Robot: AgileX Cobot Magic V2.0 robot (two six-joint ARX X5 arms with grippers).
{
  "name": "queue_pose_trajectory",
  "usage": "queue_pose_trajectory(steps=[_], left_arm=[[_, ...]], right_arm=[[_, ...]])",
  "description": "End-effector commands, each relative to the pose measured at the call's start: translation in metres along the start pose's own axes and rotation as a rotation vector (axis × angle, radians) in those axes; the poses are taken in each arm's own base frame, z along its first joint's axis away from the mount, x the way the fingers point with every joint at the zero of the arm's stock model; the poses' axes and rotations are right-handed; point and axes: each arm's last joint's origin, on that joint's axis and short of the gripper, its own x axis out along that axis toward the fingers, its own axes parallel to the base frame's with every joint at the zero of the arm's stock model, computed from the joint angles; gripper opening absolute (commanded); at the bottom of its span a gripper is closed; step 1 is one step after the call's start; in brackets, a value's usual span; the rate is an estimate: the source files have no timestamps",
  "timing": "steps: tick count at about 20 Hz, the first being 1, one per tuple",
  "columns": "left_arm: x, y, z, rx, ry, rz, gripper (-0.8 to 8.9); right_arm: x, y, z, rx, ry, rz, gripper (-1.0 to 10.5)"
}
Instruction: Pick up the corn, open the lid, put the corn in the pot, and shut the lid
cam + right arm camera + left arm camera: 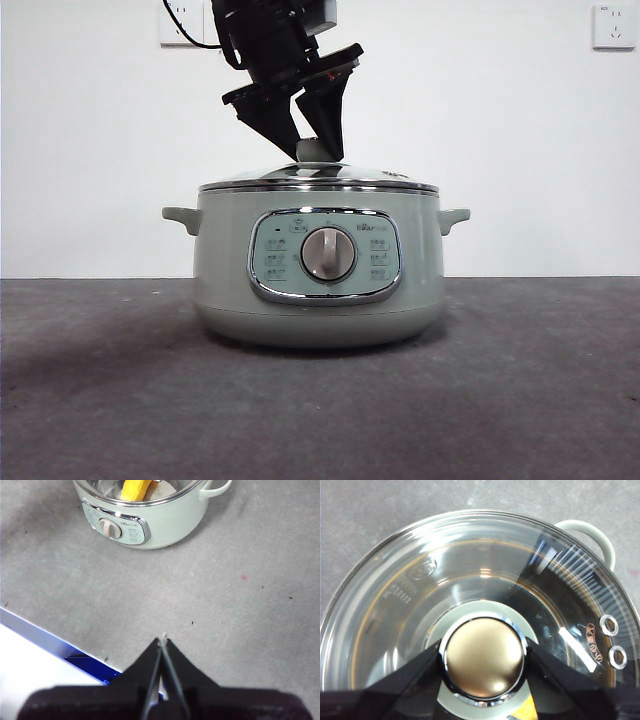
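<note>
Watching from my remote station, I read the scene this way:
Pot: the pot (pixel 320 290) stands on the grey surface (pixel 110 400); in the front view its dial (pixel 328 254) faces me at centre; side handles sit at 9 and 3 o'clock of the body.
Lid: the lid (pixel 250 180) sits on the pot, its chrome rim level along the pot's top edge; in the left wrist view I see the glass dome (pixel 470 570) and two small steam holes near the rim.
Knob: the knob (pixel 483 658) is at the lid's centre; I see its pale top poking up between the jaws in the front view.
Left gripper: the left gripper (pixel 312 150) comes down from 12 o'clock above the pot, tilted; its jaws are clamped on the knob, one jaw touching each side.
Corn: the corn (pixel 135 489) lies inside the pot under the glass; in the right wrist view I see its yellow through the lid; a yellow patch also shows beside the knob in the left wrist view.
Right gripper: the right gripper (pixel 162 642) hangs over bare surface, well apart from the pot; its jaws are together, tips touching.
Wall: white, with a socket (pixel 612 25) at about 2 o'clock.
</note>
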Motion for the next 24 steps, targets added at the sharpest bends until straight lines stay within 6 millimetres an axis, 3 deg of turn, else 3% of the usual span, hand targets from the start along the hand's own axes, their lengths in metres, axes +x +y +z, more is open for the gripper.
queue_pose_trajectory(steps=[1,3,4,7,9,14,16,17,18,20,24], left_arm=[[0.03,0.001,-0.014,0.02,0.105,-0.023,2.1],[0.03,0.001,-0.013,0.002,0.09,-0.02,4.41],[0.03,0.001,-0.012,-0.001,0.087,-0.02,4.85],[0.02,0.002,-0.009,-0.003,0.075,-0.013,4.86],[0.001,0.003,-0.001,-0.005,0.03,-0.002,4.86],[-0.074,0.0,0.014,-0.001,-0.127,0.042,4.83],[-0.108,-0.003,0.01,-0.017,-0.158,0.044,3.85],[-0.123,-0.005,0.005,-0.017,-0.158,0.041,2.49],[-0.141,-0.007,-0.001,-0.014,-0.151,0.04,0.34],[-0.173,-0.011,-0.014,0.007,-0.141,0.04,-0.08],[-0.228,-0.019,-0.041,0.003,-0.142,0.041,-0.03]], right_arm=[[0.001,0.0,-0.001,0.002,0.001,-0.007,-0.1],[0.001,0.0,-0.001,-0.002,0.0,-0.014,-0.1],[0.001,0.0,-0.001,-0.003,0.0,-0.015,-0.1],[0.001,0.0,-0.001,-0.017,0.0,-0.015,-0.1],[0.001,0.0,-0.001,-0.017,0.0,-0.015,-0.1],[0.001,0.0,-0.001,-0.016,-0.002,-0.019,-0.1],[0.001,-0.001,-0.001,-0.013,-0.006,-0.037,-0.1],[0.001,-0.001,0.0,-0.014,-0.011,-0.052,-0.1],[0.001,-0.002,0.0,-0.014,-0.014,-0.067,-0.1],[0.001,-0.002,-0.001,-0.015,-0.012,-0.07,-0.1],[0.001,-0.002,0.0,-0.019,-0.012,-0.07,-0.1]])
